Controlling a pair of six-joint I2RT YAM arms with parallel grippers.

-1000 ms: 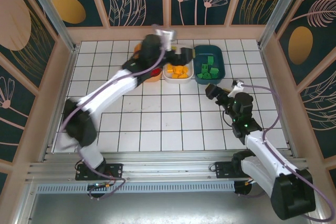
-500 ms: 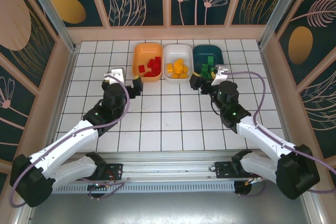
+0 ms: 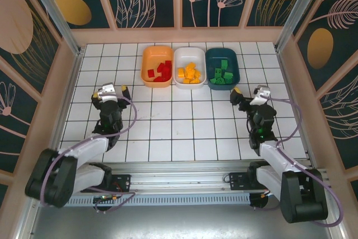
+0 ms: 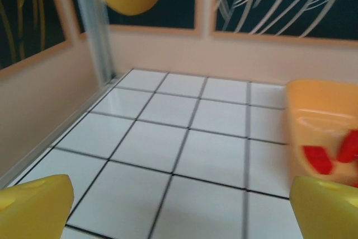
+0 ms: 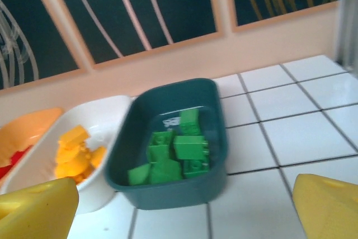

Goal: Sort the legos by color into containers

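The red legos [image 3: 160, 71] lay in the orange container [image 3: 146, 60], the yellow-orange legos [image 3: 189, 74] in the white container [image 3: 182, 54], and the green legos [image 3: 222, 73] in the dark teal container [image 3: 215, 55]. The three containers stood side by side in one row at the far edge of the tiled bench [image 3: 184, 121]. The left hand [image 4: 179, 208] was spread wide and held nothing, on the near left of the orange container. The right hand [image 5: 182, 208] was likewise spread wide and empty, on the near right of the teal container.
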